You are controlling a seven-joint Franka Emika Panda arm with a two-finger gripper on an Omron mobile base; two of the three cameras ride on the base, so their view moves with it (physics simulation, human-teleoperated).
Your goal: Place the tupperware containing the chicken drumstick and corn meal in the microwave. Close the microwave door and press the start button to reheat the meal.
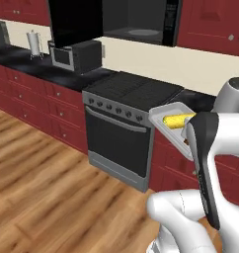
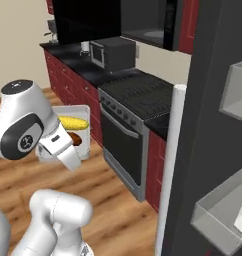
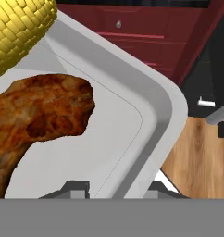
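Observation:
The tupperware (image 1: 161, 115) (image 2: 81, 111) (image 3: 165, 110) is held in the air in front of the stove, at about counter height. My gripper (image 3: 116, 190) is shut on its rim, one fingertip (image 3: 77, 187) inside the tray and the other outside. In the tray lie the yellow corn (image 1: 178, 120) (image 2: 73, 122) (image 3: 19, 28) and the brown chicken drumstick (image 2: 76, 139) (image 3: 40, 111). The microwave (image 1: 141, 22) (image 2: 145, 25) hangs above the stove, up and to the left of the tray. The microwave door (image 1: 74, 21) (image 2: 85, 19) stands swung open at its left.
A black stove (image 1: 126, 91) (image 2: 135, 95) stands under the microwave among red cabinets. A small countertop oven (image 1: 74, 55) (image 2: 112, 53) sits on the counter to its left. A dark fridge (image 2: 213, 125) with clear bins rises close on the right. Wooden floor lies below.

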